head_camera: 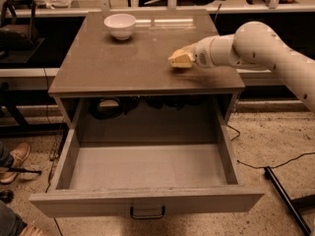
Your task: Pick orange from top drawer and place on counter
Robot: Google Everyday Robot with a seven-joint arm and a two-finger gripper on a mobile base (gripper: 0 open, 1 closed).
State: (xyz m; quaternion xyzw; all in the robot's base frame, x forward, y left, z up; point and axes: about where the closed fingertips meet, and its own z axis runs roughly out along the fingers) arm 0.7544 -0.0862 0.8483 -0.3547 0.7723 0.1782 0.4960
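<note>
The top drawer (147, 168) is pulled fully out toward the camera, with its dark handle (147, 213) on the front panel. No orange shows in the part of its inside that I can see. The orange is partly visible between my gripper's fingers. The counter (133, 63) is the glossy grey-brown cabinet top. My gripper (179, 59), with pale yellowish tips, reaches in from the right on a white arm (256, 45). It is low over the right part of the counter, pointing left. I see something round and orange at its tips.
A white bowl (120, 25) stands at the counter's back left. Dark cables (106, 107) lie in the cabinet behind the drawer. A person's shoe (15, 159) is on the floor at left. A black pole (285, 200) and a cable lie on the floor at right.
</note>
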